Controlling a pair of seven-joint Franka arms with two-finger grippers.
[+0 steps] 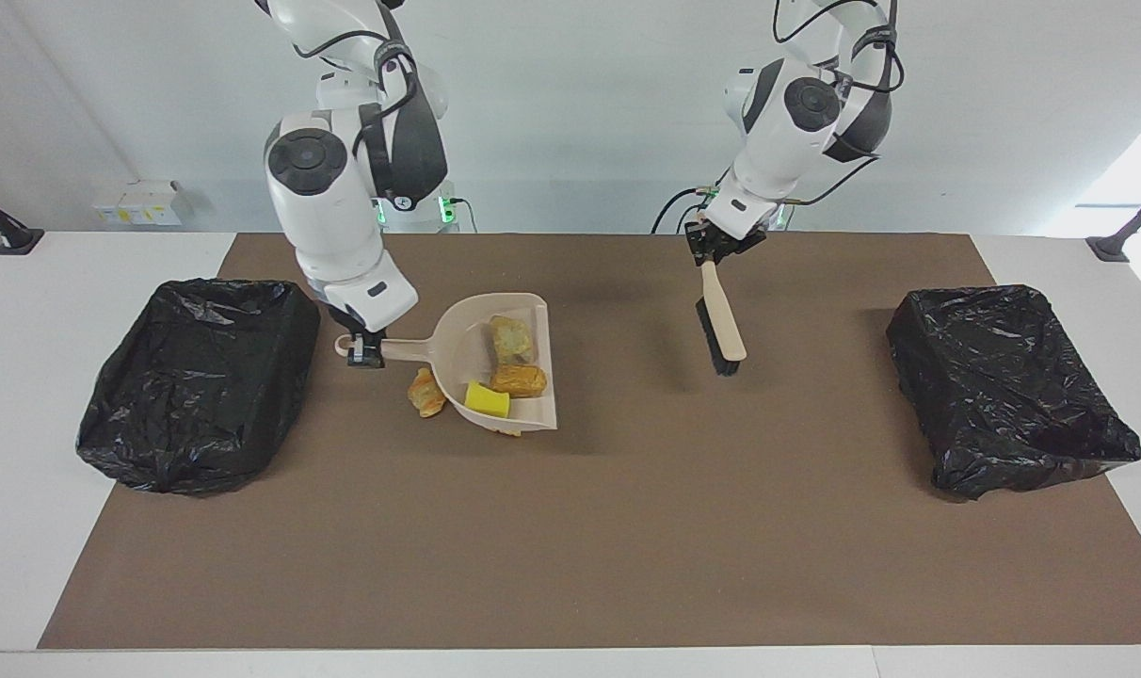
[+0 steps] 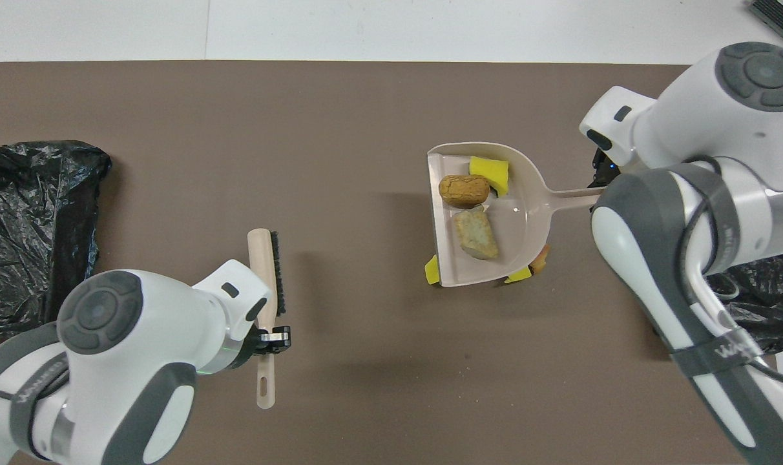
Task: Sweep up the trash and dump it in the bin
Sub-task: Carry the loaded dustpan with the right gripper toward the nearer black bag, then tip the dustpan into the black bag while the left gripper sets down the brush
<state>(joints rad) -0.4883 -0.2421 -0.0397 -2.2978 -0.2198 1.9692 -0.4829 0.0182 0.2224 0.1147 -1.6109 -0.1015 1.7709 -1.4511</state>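
Holding three trash scraps (image 1: 519, 379), the dustpan (image 1: 458, 358) hangs raised.

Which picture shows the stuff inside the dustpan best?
The overhead view: it looks straight into the dustpan, so the yellow sponge and two bread lumps lie clear. The facing view shows them slantwise, bunched up, with the pan's wall around them.

You are looking at a robotics lab: two white robot arms (image 1: 330, 188) mounted at a white table (image 1: 24, 377) with a brown mat (image 1: 580, 527), bare white walls, cabling.
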